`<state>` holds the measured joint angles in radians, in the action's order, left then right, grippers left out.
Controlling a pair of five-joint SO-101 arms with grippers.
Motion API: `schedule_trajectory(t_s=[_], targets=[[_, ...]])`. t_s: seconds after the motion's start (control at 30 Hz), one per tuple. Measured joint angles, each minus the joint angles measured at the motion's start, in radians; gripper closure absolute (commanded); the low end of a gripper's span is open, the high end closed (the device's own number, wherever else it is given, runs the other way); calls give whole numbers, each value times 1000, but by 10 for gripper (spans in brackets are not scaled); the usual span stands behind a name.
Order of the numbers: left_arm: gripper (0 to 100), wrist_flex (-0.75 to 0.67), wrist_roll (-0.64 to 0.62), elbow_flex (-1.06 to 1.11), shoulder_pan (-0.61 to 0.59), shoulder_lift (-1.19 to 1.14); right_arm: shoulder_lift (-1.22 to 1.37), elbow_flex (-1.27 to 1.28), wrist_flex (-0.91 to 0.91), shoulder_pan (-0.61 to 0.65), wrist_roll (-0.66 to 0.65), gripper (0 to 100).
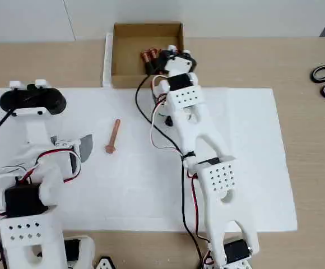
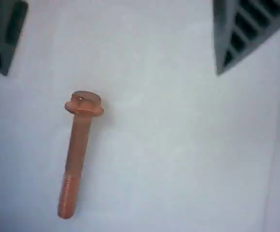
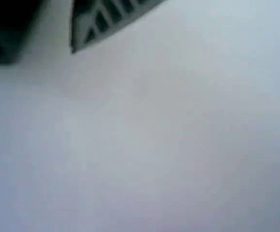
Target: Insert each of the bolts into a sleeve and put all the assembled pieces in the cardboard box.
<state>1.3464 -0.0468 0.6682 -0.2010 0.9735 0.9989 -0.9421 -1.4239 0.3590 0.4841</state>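
Left gripper [image 2: 112,72]: grey ribbed fingers [image 2: 241,34] wide apart, holding nothing, above the white paper sheet [image 2: 188,159]. A copper-coloured flanged bolt [image 2: 77,154] lies flat on the sheet just beyond the fingertips, untouched. Right gripper [image 3: 46,46]: over the same sheet; whether spread or closed cannot be told. The brown cardboard box [image 1: 145,24] at the table's far edge holds several copper-coloured pieces [image 1: 149,56], partly hidden by the right arm [image 1: 180,95].

copper bolt [image 1: 113,136] lies flat; cardboard box [image 1: 128,49] seemingly holds assembled pieces [image 1: 149,55].
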Motion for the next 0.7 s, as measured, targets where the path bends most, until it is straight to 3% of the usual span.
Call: schedule_trajectory(t_s=[0.07,0.5,0.7], targets=[[739,0,0,0,0,0,0,0,-2,-21,0,994],[739,0,0,0,0,0,-2,-12,-43,-71,2,995],[739,0,0,0,0,0,-41,-55,-210,-95,-6,995]])
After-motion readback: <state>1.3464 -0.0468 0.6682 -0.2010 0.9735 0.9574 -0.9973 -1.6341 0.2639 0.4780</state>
